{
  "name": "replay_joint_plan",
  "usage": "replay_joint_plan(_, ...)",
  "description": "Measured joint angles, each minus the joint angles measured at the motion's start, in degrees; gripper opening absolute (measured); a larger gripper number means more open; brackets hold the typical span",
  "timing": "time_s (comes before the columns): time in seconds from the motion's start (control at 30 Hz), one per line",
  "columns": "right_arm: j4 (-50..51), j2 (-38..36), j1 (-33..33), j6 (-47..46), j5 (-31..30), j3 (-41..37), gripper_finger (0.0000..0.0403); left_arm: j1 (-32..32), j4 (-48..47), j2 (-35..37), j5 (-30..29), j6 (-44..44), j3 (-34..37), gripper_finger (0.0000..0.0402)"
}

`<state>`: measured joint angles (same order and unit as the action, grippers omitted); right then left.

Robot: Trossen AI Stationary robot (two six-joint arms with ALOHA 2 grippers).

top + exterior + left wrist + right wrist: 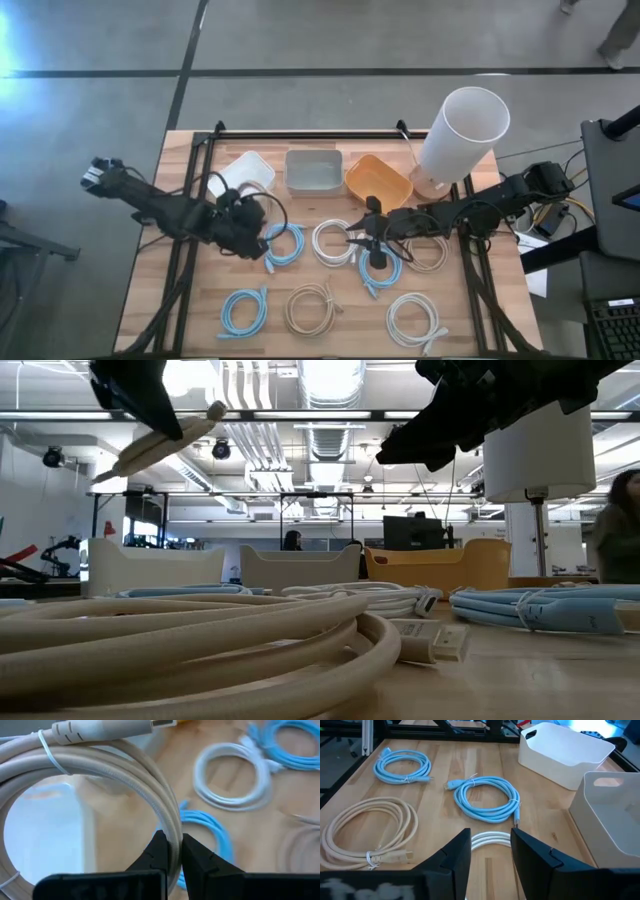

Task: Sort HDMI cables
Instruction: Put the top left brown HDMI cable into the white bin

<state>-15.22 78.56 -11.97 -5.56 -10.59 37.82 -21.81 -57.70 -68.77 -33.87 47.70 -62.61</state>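
Observation:
My left gripper is shut on a beige HDMI cable coil, held up at the near edge of the white bin. My right gripper is open and empty, hanging over the table's middle. A white coil lies below, between its fingers. On the table lie light blue coils, white coils and beige coils. My left gripper pinches the beige coil's bundled strands between its two fingers, which lie across the strands. The coil is lifted clear of the table, with the white bin behind it. One connector end sticks out to the side.
A grey bin and an orange bin stand beside the white bin along the far edge. A tall white cylinder stands at the far right. A person shows in the room beyond the table.

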Motion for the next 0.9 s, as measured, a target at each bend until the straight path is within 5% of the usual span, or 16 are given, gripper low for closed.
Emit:
replay_joint_plan(0.27,0.0,0.0,0.0,0.0,0.0,0.0,0.0134,11.2,-0.6,-1.6,-10.0,-1.1,3.5,0.0027)
replay_joint_plan(0.9,0.0,0.0,0.0,0.0,0.0,0.0,0.0127,29.4,20.3,-4.9,-9.7,-0.1,24.1,0.0042)
